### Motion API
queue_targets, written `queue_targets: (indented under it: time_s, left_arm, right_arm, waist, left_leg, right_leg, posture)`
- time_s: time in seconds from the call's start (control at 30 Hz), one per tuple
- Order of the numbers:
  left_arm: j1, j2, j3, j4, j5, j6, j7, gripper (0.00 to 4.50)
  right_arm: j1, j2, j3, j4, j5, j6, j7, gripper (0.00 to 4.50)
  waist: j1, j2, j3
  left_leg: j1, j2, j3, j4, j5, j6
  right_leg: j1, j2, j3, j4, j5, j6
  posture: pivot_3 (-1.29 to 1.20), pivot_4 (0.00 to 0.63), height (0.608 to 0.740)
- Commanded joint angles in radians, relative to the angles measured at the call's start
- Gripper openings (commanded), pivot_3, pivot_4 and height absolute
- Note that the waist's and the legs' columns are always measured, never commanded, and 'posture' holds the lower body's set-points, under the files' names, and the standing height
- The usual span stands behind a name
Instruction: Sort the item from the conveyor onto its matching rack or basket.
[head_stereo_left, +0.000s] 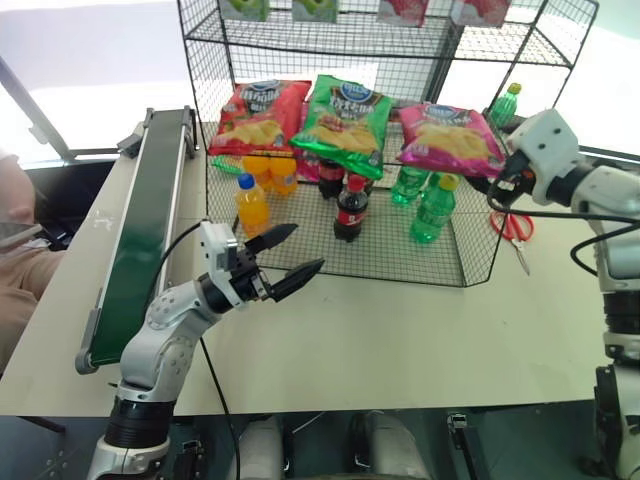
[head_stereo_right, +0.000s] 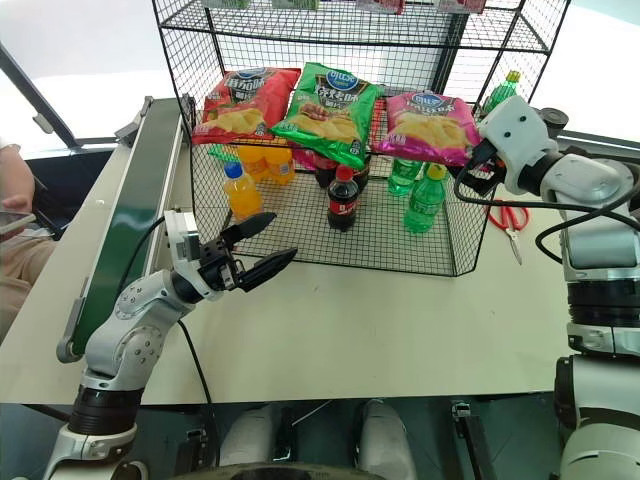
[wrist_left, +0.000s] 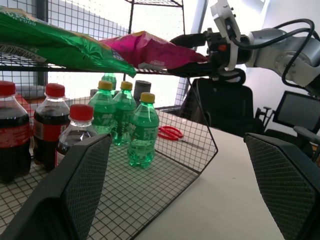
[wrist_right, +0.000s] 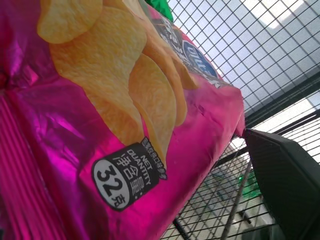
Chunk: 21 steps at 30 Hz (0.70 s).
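Nearest me, my left gripper (head_stereo_left: 290, 252) hangs over the table (head_stereo_left: 400, 340) just in front of the rack (head_stereo_left: 440, 262), its two black fingers spread wide with nothing between them. Beyond it, on the rack's bottom grid, stand orange bottles (head_stereo_left: 251, 205), cola bottles (head_stereo_left: 349, 208) and green bottles (head_stereo_left: 434, 209). On the tier above lie three bags in a row: a red bag (head_stereo_left: 259, 117), a green bag (head_stereo_left: 345, 122) and the pink bag (head_stereo_left: 450, 136) at the right end. My right gripper (wrist_left: 197, 52) sits at that bag's right edge; I see one finger (wrist_right: 285, 175) standing off the foil, so the jaws are apart and the bag rests on the wire. Red scissors (head_stereo_left: 514, 228) lie on the table just right of the rack. Off to the left, the conveyor (head_stereo_left: 140, 220) runs along the table edge.
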Motion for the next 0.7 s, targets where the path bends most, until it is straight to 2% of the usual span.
queue_targets:
  time_s: [0.03, 0.2, 0.23, 0.3, 0.47, 0.57, 0.7]
  left_arm:
    - [-0.001, 0.003, 0.000, -0.032, 0.013, -0.027, 0.002, 4.50]
    - [0.004, 0.003, -0.002, -0.034, 0.020, -0.032, 0.005, 4.50]
    - [0.006, 0.003, -0.003, -0.037, 0.022, -0.032, 0.006, 4.50]
    - [0.008, 0.003, -0.006, -0.038, 0.027, -0.034, 0.007, 4.50]
    - [0.006, 0.006, -0.008, -0.037, 0.034, -0.039, 0.007, 4.50]
    - [0.001, 0.002, -0.009, -0.036, 0.034, -0.038, 0.011, 4.50]
    - [0.005, 0.000, -0.019, -0.037, 0.038, -0.040, 0.008, 4.50]
  right_arm:
    - [0.013, 0.003, -0.046, -0.057, 0.045, -0.070, 0.004, 4.47]
    - [0.027, 0.015, -0.039, -0.052, 0.043, -0.185, -0.004, 4.47]
    - [0.027, 0.022, -0.039, -0.051, 0.051, -0.194, -0.001, 4.08]
    - [0.030, 0.020, -0.029, -0.046, 0.047, -0.220, 0.007, 3.73]
    - [0.044, 0.015, -0.015, -0.023, 0.022, -0.286, 0.014, 1.53]
    - [0.026, 0.001, 0.003, 0.018, -0.037, -0.348, -0.017, 0.06]
    - [-0.021, -0.015, 0.037, 0.117, -0.142, -0.452, -0.087, 0.02]
  waist:
    - [0.001, 0.000, 0.000]
    - [0.003, 0.000, 0.000]
    - [0.002, 0.000, 0.000]
    - [0.002, 0.000, 0.000]
    - [0.002, 0.000, 0.000]
    - [0.002, 0.000, 0.000]
    - [0.001, 0.000, 0.000]
  left_leg:
    - [0.000, 0.000, 0.000, 0.000, 0.000, 0.000]
    - [0.000, 0.000, 0.000, 0.000, 0.000, 0.000]
    - [0.000, 0.000, 0.000, 0.000, 0.000, 0.000]
    - [0.000, 0.000, 0.000, 0.000, 0.000, 0.000]
    - [0.000, 0.000, 0.000, 0.000, 0.000, 0.000]
    - [0.000, 0.000, 0.000, 0.000, 0.000, 0.000]
    - [0.000, 0.000, 0.000, 0.000, 0.000, -0.001]
  right_leg:
    - [0.000, 0.000, 0.000, 0.000, 0.000, 0.000]
    - [0.000, 0.000, 0.000, 0.000, 0.000, 0.000]
    - [0.000, 0.000, 0.000, 0.000, 0.000, 0.000]
    - [0.000, 0.000, 0.000, 0.000, 0.000, 0.000]
    - [0.000, 0.000, 0.000, 0.000, 0.000, 0.000]
    - [0.000, 0.000, 0.000, 0.000, 0.000, 0.000]
    - [0.000, 0.000, 0.000, 0.000, 0.000, 0.000]
  posture:
    - [0.00, 0.150, 0.740]
    - [0.00, 0.150, 0.740]
    - [0.00, 0.150, 0.740]
    - [0.00, 0.150, 0.740]
    - [0.00, 0.150, 0.740]
    - [0.00, 0.150, 0.740]
    - [0.00, 0.150, 0.740]
